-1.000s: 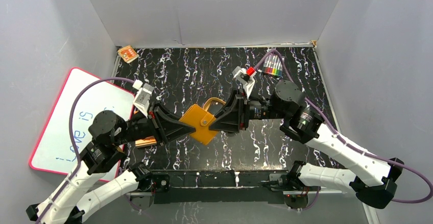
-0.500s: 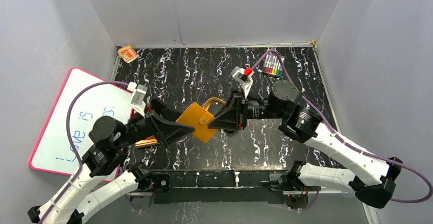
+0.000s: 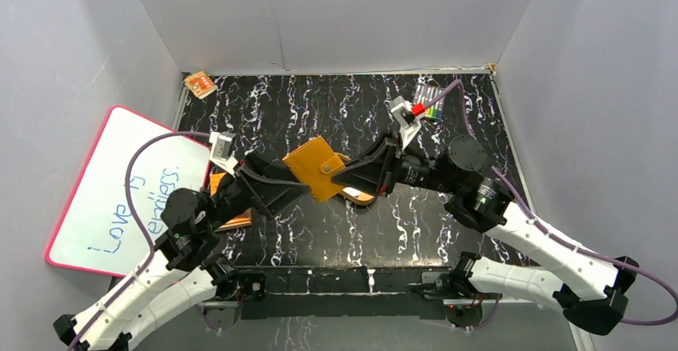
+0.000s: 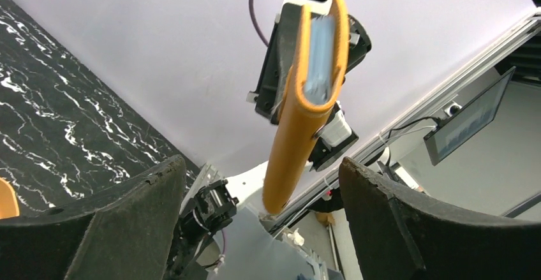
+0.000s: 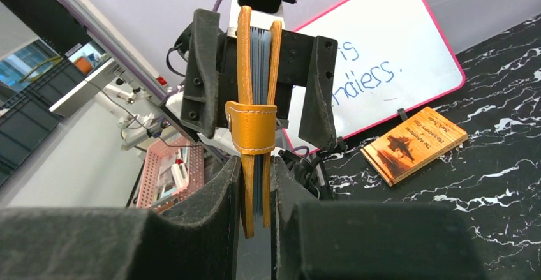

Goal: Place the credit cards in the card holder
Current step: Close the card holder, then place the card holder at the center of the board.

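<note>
Between grey walls point(image 3: 336, 15), above the black, white-veined desk point(image 3: 320, 103), the right claw point(image 3: 342, 177) pinches the closed orange card holder point(image 3: 314, 167) in mid-air, inside the left claw point(image 4: 260, 168)'s wide, untouching spread, beside a whiteboard point(image 3: 104, 199).

left arm point(image 3: 232, 195) hides most of the booklet point(image 3: 237, 222), and the right gripper point(image 3: 339, 177) covers most of the tray point(image 3: 361, 197).
</note>
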You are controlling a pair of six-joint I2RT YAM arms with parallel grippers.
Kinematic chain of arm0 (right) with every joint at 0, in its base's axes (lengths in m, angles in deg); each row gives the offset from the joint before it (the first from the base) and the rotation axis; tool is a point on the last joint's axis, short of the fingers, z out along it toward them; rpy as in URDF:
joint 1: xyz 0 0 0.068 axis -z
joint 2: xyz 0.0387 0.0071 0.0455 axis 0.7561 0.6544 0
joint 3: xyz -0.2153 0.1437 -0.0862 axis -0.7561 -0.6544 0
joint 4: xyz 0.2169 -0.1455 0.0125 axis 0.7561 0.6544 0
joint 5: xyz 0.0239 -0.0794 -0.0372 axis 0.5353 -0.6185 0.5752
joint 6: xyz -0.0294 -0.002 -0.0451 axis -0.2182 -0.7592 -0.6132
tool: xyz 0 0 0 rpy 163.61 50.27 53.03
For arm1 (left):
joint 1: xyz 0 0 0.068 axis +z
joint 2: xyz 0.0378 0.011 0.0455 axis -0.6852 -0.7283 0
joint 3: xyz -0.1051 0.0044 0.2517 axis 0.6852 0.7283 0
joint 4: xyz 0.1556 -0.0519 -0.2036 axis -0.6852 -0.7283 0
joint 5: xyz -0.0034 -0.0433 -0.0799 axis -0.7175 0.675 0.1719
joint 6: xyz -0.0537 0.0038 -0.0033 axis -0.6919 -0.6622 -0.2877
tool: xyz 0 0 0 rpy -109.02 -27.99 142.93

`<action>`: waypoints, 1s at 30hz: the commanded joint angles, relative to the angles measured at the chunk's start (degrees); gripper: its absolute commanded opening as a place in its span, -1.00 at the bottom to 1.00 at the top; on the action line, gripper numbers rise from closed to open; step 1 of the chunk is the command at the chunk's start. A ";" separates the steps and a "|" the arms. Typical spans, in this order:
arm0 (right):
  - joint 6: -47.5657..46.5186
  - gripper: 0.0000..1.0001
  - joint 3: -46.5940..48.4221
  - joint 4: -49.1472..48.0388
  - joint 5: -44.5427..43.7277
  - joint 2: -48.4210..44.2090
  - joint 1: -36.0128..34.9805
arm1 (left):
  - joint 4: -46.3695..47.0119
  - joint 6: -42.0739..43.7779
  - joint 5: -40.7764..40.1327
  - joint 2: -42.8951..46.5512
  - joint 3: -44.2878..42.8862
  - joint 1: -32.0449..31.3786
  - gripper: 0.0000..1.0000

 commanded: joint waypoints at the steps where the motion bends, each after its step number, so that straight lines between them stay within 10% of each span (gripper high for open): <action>1: 1.31 -1.00 -0.81 -6.39 -2.83 -0.49 -0.10 | 8.37 -1.60 1.30 -2.53 -1.43 -0.16 0.72; 7: 1.95 -1.00 -1.80 -6.81 -2.99 -0.38 -0.13 | 9.76 -1.55 1.81 -3.72 -1.38 -0.13 0.56; 12: 1.65 -1.00 -1.95 -5.51 -3.70 -0.56 -0.09 | 6.01 -0.40 0.98 -3.82 -1.36 -0.13 -0.54; 15: -0.20 -0.24 -0.78 1.86 -5.79 -0.96 -0.09 | -2.31 1.35 -2.91 -3.08 -2.07 -0.09 -0.96; 19: -4.32 0.62 0.24 14.78 -13.44 -3.14 -0.13 | -23.34 2.48 -12.11 -4.28 -5.21 -0.14 -1.00; 25: -6.67 0.74 -2.04 30.13 -29.03 -8.69 -0.06 | -48.20 -0.71 -18.01 -14.39 -6.21 -0.10 -1.00; 30: -5.57 0.74 -5.35 33.64 -32.10 -11.20 -0.11 | -41.49 -5.63 -11.62 -17.98 3.07 -0.03 -1.00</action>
